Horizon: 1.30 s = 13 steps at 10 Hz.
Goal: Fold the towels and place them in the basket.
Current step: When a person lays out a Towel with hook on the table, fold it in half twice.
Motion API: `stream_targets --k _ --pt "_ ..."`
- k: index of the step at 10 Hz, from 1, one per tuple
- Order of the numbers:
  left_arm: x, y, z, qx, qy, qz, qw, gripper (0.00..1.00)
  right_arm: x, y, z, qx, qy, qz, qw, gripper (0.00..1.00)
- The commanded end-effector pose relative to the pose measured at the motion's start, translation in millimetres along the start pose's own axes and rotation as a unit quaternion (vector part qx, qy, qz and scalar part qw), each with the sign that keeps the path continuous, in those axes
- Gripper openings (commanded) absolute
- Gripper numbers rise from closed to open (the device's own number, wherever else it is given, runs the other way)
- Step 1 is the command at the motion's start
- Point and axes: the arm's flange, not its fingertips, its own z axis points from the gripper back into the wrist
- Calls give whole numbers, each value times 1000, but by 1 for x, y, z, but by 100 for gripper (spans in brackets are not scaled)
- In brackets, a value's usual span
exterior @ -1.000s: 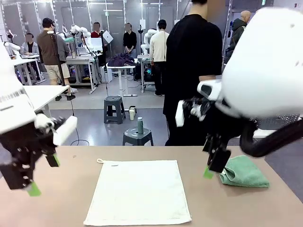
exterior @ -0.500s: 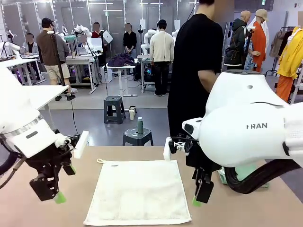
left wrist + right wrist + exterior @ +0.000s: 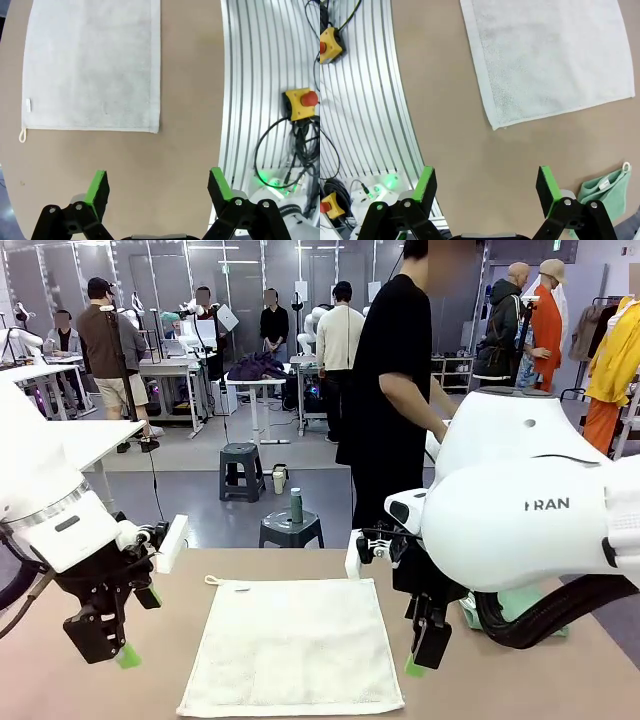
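A cream-white towel (image 3: 290, 645) lies spread flat in the middle of the table, its corner loop at the far left corner. It also appears in the left wrist view (image 3: 92, 65) and the right wrist view (image 3: 550, 60). My left gripper (image 3: 140, 627) hovers open just left of the towel, nothing between its pads (image 3: 159, 187). At the towel's right edge hangs my right gripper (image 3: 425, 650), open and empty as well (image 3: 487, 185). A mint-green towel (image 3: 605, 192) lies crumpled at the right, mostly hidden behind my right arm (image 3: 520, 602). The basket is out of view.
A person in a black shirt (image 3: 395, 390) stands at the table's far side. The table's near edge meets a ribbed aluminium frame with cables and an emergency stop button (image 3: 300, 97) (image 3: 330, 45), also seen beside my right gripper. Bare tabletop (image 3: 100, 690) surrounds the cream towel.
Over the last second both arms swung inward and down beside the cream towel, then held still. The person at the far side shifted and turned sideways.
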Motion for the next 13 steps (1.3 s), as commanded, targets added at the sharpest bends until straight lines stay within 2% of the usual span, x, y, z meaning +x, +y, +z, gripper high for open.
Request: stream_targets --k 1,2,3,4,7,10,13 --pt "0 -1 -29 -11 7 9 1000 100 3 2 -17 12 -7 24 1000 100" --pt "0 -5 -46 -12 -9 4 1000 100 4 6 -27 16 -17 45 999 100" --pt "0 -8 -61 -9 8 8 1000 100 5 10 -33 13 4 70 997 100" --pt "-2 -12 -78 -15 26 14 999 100 5 9 -43 15 4 74 997 100" --pt "-5 -21 -116 -23 58 12 998 100 7 9 -83 20 40 90 995 100" --pt "-16 -38 -147 -8 55 31 998 100 3 11 -113 25 53 110 992 100" --pt "-27 -42 -167 -11 89 21 996 100 -5 8 -134 14 77 104 991 100"
